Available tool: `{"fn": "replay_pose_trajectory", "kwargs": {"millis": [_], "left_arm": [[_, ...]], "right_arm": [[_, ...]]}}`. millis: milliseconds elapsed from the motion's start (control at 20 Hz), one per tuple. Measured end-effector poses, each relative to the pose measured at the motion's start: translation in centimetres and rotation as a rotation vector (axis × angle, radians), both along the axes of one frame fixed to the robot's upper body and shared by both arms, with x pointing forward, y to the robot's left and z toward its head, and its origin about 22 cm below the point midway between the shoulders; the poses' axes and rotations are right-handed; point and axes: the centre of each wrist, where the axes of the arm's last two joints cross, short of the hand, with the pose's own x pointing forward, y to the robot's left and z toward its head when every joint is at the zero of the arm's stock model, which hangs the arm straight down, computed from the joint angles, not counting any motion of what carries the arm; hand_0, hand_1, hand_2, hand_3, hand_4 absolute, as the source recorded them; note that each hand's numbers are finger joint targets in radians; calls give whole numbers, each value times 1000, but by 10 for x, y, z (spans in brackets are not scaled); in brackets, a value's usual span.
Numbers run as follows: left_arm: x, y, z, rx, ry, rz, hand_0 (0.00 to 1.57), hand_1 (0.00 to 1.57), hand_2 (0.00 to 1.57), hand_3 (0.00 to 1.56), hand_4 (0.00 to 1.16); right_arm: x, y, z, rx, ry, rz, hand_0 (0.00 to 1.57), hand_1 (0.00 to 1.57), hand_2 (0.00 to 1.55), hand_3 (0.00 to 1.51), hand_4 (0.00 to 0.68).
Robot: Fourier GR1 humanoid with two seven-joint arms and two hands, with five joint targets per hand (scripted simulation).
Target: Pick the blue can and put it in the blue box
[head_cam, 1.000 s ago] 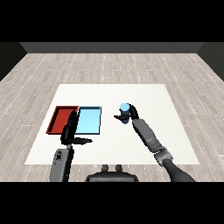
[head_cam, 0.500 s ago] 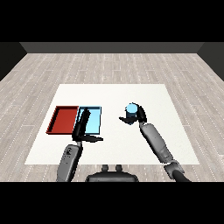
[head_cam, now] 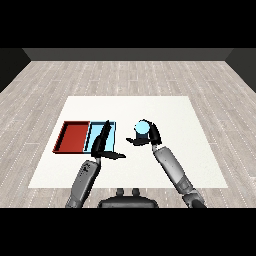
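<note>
Head view: right hand (head_cam: 150, 135) curled round blue can (head_cam: 143, 128), just right of blue tray (head_cam: 111, 126), presumably for carrying left; left hand (head_cam: 102, 145), fingers straight, over that tray's near edge, beside red tray (head_cam: 75, 137).

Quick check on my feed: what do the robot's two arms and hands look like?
Both forearms are grey, rounded, segmented cylinders. Each ends in a black hand with slim fingers and a thumb: left hand, right hand. No cables or sleeves show.
</note>
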Motion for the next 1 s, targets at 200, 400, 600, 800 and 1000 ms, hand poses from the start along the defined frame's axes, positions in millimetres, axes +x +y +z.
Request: {"fn": "replay_pose_trajectory", "kwargs": {"millis": [200,400,600,800,1000], "left_arm": [[0,-7,-6,-1,16,-20,0,0,0,0,0],[-4,-19,-6,-17,31,-35,0,0,0,0,0],[-5,-23,-19,-21,33,-50,0,0,0,0,0],[-3,-26,-23,-23,33,-57,0,0,0,0,0],[6,-29,-18,-17,34,-50,0,0,0,0,0]], "right_arm": [[2,9,17,-8,-28,13,1497,1497,1455,1388,585],[-6,11,23,-7,-53,7,1452,1452,1437,1375,588],[-5,13,27,-11,-65,6,1455,1455,1438,1380,595],[-9,15,26,-14,-70,12,1467,1467,1443,1380,584],[-6,22,28,-33,-65,22,1480,1480,1453,1385,573]]}}
